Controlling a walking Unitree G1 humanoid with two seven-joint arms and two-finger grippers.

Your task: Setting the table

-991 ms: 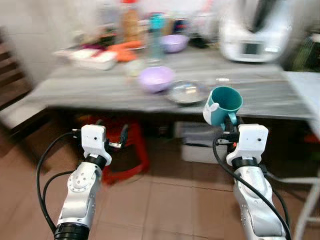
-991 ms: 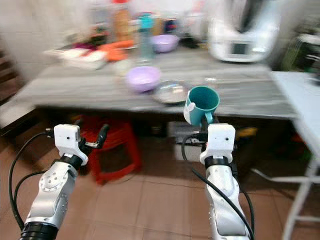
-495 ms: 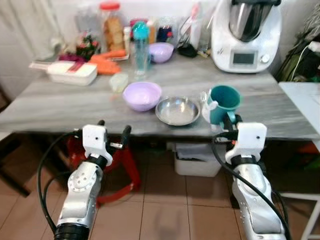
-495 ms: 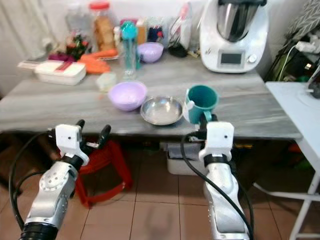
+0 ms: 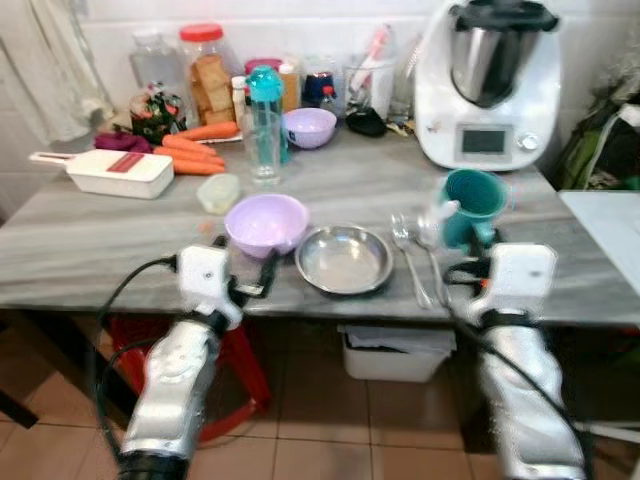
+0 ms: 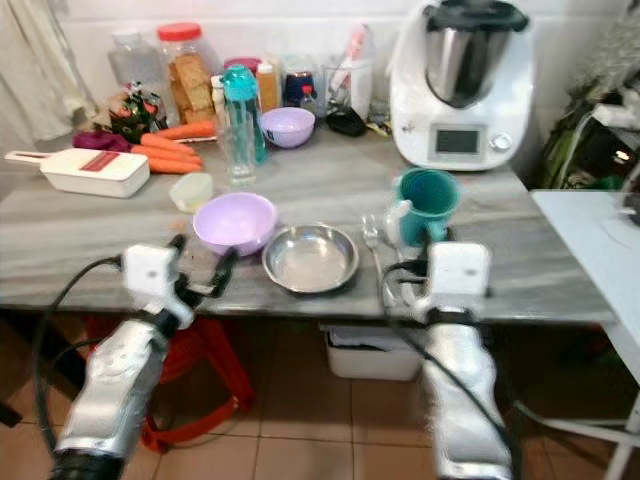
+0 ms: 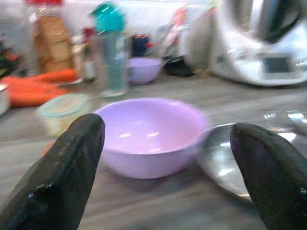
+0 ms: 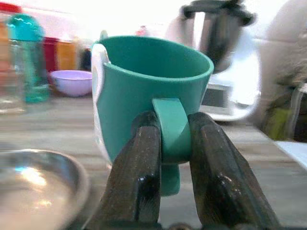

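The green cup (image 5: 473,205) is up over the right side of the grey tabletop (image 5: 90,250), held by its handle. The right pincer (image 8: 172,143) is squeezed tight on that handle, one black finger (image 8: 136,177) on each side (the cup stands up straight, open end on top). The cup has a white patch on its side, but no words can be read on it. Just beside the cup on the tabletop lie two shiny pieces of cutlery (image 5: 415,255), and next to them sits one round metal plate (image 5: 344,259). There are two purple bowls: a big purple bowl (image 5: 266,222) touching close to the plate, and a small purple bowl (image 5: 310,126) far at the back. The left pincer (image 7: 158,163) is spread wide and holds nothing; it hangs at the front edge of the tabletop, pointing at the big purple bowl. Behind that bowl is a small tub (image 5: 218,191) with a pale lid, then one clear bottle with a blue-green cap (image 5: 265,120). To the left lie some carrots (image 5: 195,150) and a white box (image 5: 110,172). A big white kitchen machine (image 5: 490,85) with a little screen stands at the back right.
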